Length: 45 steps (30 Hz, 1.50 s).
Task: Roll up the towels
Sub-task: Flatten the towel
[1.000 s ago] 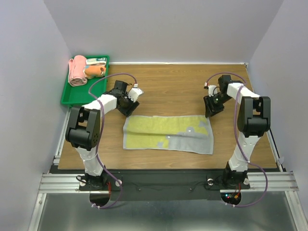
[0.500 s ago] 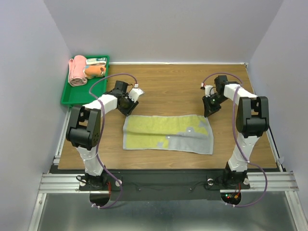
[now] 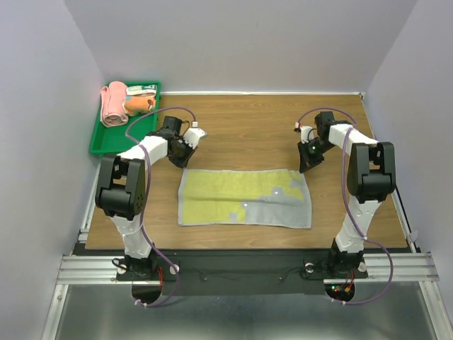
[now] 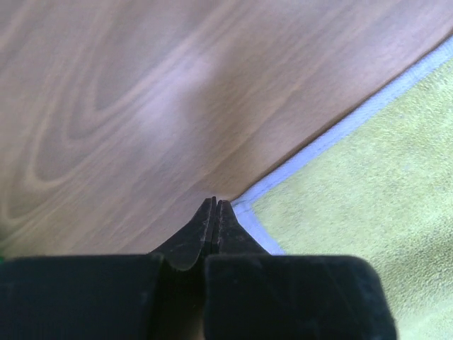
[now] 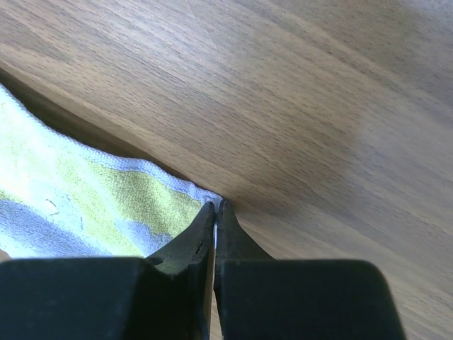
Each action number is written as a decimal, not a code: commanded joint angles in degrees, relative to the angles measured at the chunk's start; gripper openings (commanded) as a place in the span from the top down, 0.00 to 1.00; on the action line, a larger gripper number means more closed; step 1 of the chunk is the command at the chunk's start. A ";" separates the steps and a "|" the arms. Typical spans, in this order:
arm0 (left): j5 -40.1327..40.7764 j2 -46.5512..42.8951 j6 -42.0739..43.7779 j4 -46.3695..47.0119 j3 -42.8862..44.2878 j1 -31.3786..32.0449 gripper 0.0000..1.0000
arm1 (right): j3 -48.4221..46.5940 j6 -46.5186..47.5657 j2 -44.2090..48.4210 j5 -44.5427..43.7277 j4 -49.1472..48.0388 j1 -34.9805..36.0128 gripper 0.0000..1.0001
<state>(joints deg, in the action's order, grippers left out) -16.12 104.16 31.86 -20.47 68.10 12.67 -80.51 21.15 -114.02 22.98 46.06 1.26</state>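
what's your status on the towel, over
Left gripper shut empty beside towel, far-left corner. Right gripper shut on far-right corner. Towel flat, not yet rolled. Nothing in the way; tray sits off at far left.

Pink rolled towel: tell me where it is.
Top view, far left: the pink rolled towel lies in the green tray's far corner, beside an orange bundle.

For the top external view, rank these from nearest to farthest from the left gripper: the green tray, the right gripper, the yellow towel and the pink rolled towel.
1. yellow towel: its far left corner is at the left gripper.
2. green tray: far left.
3. pink rolled towel: at the tray's far end.
4. right gripper: at the towel's far right corner.
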 commanded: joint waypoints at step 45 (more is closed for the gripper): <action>-1.11 -4.75 -2.33 1.31 3.00 -1.77 1.00 | -8.25 1.27 4.51 -2.77 -1.94 -1.08 0.99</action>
<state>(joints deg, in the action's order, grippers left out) -17.74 103.59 29.47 -21.10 67.85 11.49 -83.02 21.87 -110.83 20.75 46.06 0.97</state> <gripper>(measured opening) 0.019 0.033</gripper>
